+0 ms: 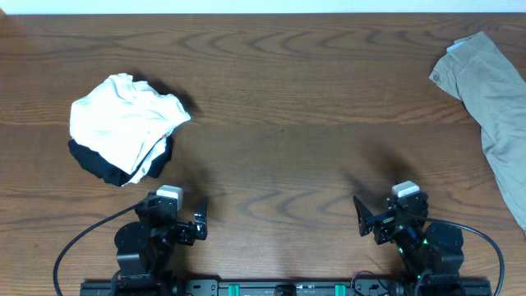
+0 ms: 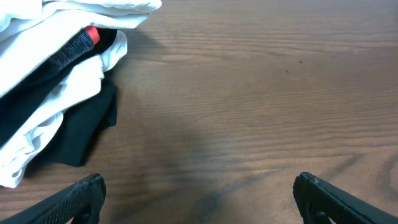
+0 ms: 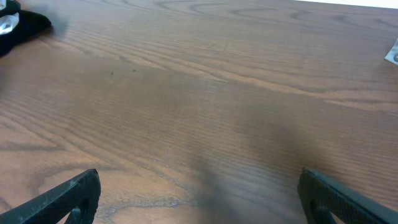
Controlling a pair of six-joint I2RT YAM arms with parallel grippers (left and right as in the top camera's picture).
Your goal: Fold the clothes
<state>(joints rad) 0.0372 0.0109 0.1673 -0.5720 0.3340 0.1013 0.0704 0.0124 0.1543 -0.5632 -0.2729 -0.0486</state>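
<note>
White T-shirt [image 1: 123, 119] lies crumpled over black garment [image 1: 93, 163].

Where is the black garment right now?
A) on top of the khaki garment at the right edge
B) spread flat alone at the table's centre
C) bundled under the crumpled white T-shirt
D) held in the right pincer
C: the black garment with the red-edged grey waistband pokes out from beneath and between the folds of the crumpled white cotton T-shirt, in one heap.
</note>
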